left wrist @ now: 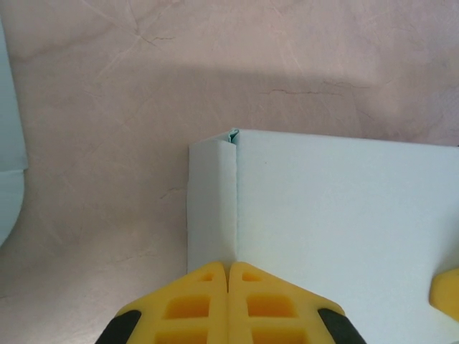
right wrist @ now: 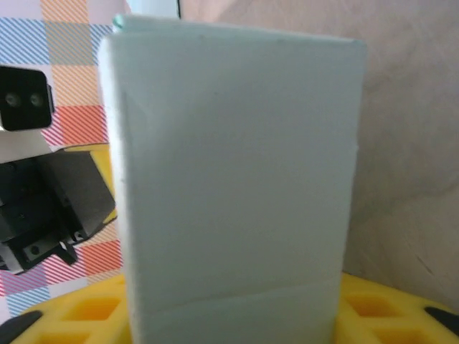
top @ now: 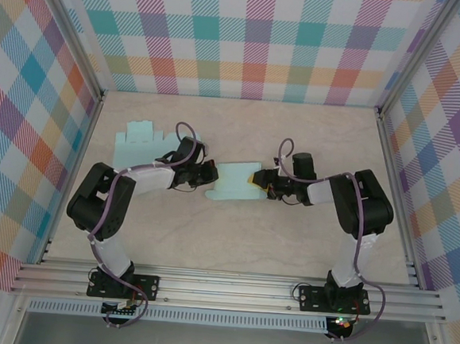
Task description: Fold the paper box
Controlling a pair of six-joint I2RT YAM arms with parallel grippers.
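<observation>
The left gripper's yellow fingers are pressed flat together with no gap. Their tips meet on the crease where a narrow side strip joins the wide panel of the paper box. Whether a layer of paper is caught between them cannot be told.

The right gripper's yellow fingers stand partly apart, one on each side of the box, and a tall pale blue-green panel rises upright between them. Whether they press on it cannot be told. A shallow fold line crosses that panel low down.

From above, the box lies near the middle of the table, directly between the two grippers. The left gripper reaches in from its left side and the right gripper from its right. Both arms are bent low over the marbled beige surface.

A second flat paper sheet of the same pale colour, notched along its far edge, lies behind the left arm, apart from the box. Checked walls in many colours enclose the table on three sides.
</observation>
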